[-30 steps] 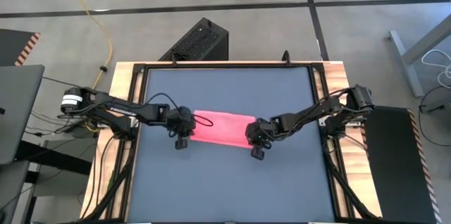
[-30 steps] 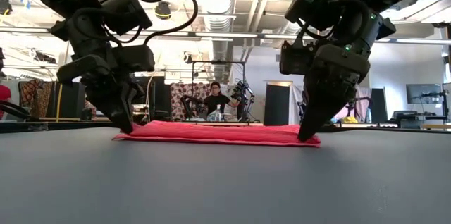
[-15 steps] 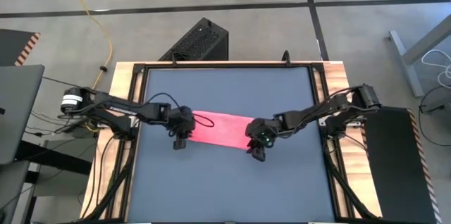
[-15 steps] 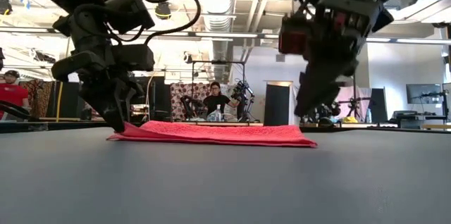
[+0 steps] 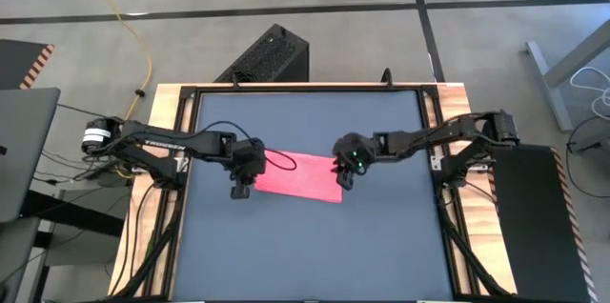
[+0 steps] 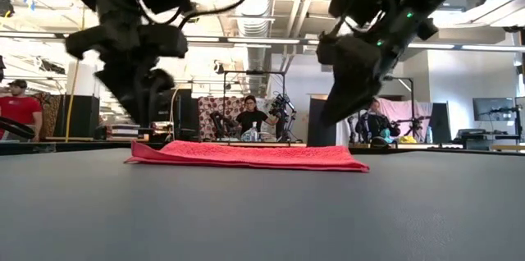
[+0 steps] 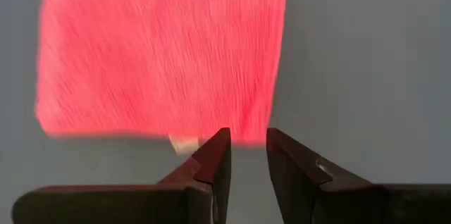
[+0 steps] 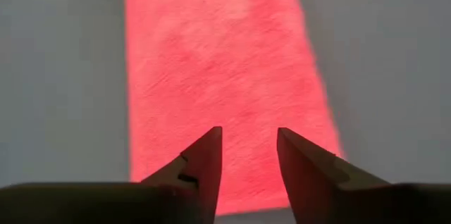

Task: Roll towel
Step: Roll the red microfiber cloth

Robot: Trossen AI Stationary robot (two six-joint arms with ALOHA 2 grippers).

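Dark tabletop (image 5: 305, 246) carries the towel (image 5: 300, 174), a flat folded strip running left to right between the arms. Left gripper (image 5: 241, 189) hovers narrowly parted and empty at one end. Right gripper (image 5: 346, 175) hangs parted and empty over the other.

The high view looks straight down on the whole dark table (image 5: 305, 246) and floor around it, while the low view sits at tabletop height, facing level across it into the room where people sit far behind. Each wrist view looks closely down past its own fingers; all four views share the red towel (image 5: 300, 174) (image 6: 246, 155) (image 7: 162, 55) (image 8: 225, 76) lying mid-table.
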